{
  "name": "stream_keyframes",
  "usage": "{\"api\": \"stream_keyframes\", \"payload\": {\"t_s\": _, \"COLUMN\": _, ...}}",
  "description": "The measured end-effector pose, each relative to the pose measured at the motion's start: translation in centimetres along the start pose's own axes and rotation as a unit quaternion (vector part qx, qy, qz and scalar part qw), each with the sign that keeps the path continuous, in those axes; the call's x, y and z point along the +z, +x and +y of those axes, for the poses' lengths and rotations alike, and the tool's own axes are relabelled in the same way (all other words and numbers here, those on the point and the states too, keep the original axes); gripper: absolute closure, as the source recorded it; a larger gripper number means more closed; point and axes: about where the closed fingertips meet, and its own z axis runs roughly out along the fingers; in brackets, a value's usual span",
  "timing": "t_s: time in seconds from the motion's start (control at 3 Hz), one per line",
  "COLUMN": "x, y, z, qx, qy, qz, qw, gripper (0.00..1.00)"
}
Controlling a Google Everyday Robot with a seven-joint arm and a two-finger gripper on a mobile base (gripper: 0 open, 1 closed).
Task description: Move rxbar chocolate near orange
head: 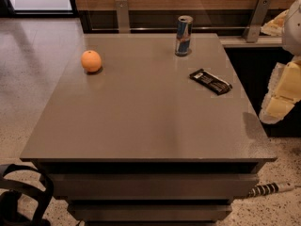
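Note:
The rxbar chocolate [210, 81] is a flat black wrapper bar lying at a slant on the right side of the grey table [141, 121]. The orange [91, 60] sits on the table's far left. The two are far apart, with bare tabletop between them. My gripper [277, 105] hangs at the right edge of the view, off the table's right side and to the right of the bar. It touches nothing.
A blue-and-silver drink can [183, 35] stands upright at the table's far edge, behind the bar. A wooden wall with metal brackets [122, 14] runs behind the table. A black bag strap [28, 192] lies on the floor at lower left, and a cable [270, 189] at lower right.

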Motion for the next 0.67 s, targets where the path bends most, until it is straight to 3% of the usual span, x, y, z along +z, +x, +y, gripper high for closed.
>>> {"api": "stream_keyframes", "payload": {"t_s": 0.33, "x": 0.0, "y": 0.0, "z": 0.0, "qx": 0.000, "qy": 0.000, "qz": 0.000, "qw": 1.0000, "gripper": 0.00}}
{"api": "stream_keyframes", "payload": {"t_s": 0.67, "x": 0.6, "y": 0.8, "z": -1.3, "qx": 0.031, "qy": 0.023, "qz": -0.028, "qw": 0.9989, "gripper": 0.00}}
